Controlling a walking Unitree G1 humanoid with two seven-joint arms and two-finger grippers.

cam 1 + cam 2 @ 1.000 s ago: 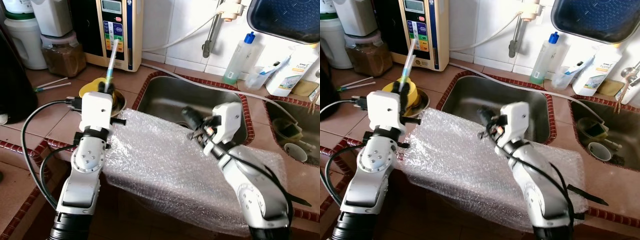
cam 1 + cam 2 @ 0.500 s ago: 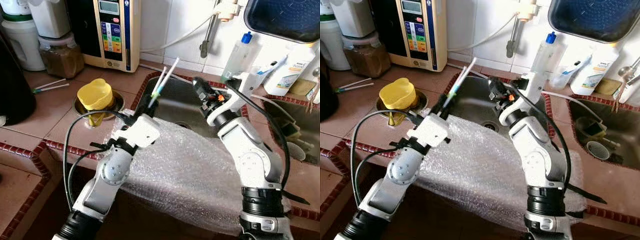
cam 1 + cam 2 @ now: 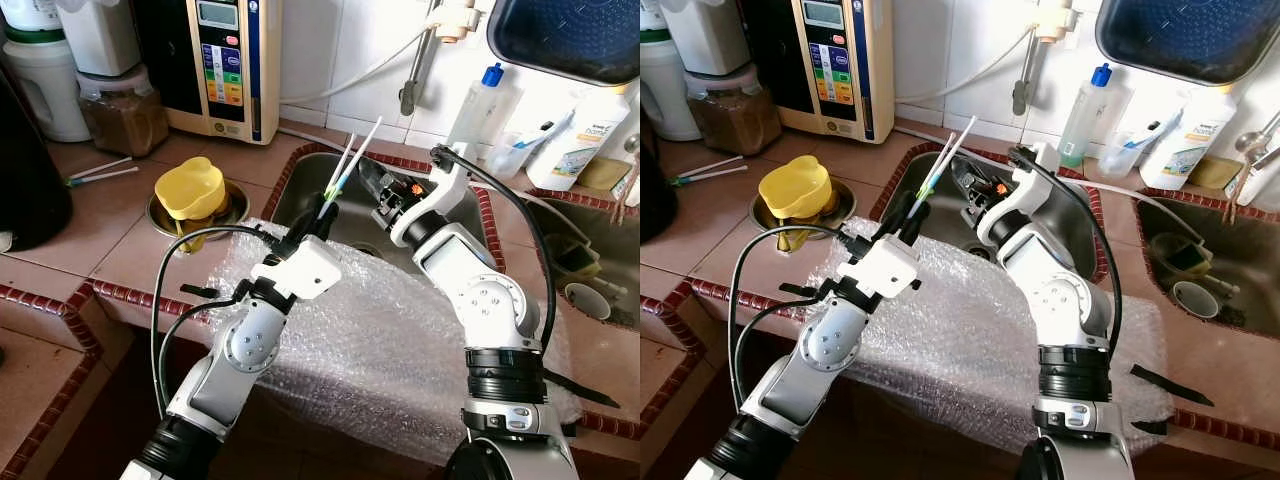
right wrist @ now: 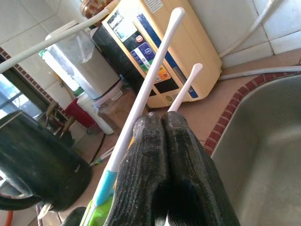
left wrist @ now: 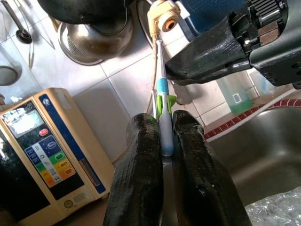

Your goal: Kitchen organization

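The left pincer is up over the near-left corner of the steel sink, its two black fingers clamped on a pair of toothbrushes with white handles and blue-and-green grips. The brushes stick up and away from the pincer, angled toward the tiled wall behind the sink, handle ends in the air. The left wrist view shows the blue-green grip pinched tight between the finger pads.

The right pincer comes in from the near right side of the sink, just beside the toothbrushes at about the same height. Its fingers are pressed together with nothing between them, and the two white handles cross right in front of them in the right wrist view. Whether they touch the handles, I cannot tell.

A sheet of bubble wrap is draped over the front edge of the sink and the terracotta-tiled counter. Left of the sink, a yellow cup-shaped item sits on a small steel dish. Further left of the sink lie two more toothbrushes flat on the counter. Behind the sink's left corner stands a cream water purifier with coloured buttons. Behind its right corner stand a blue-capped clear bottle and a white bottle.
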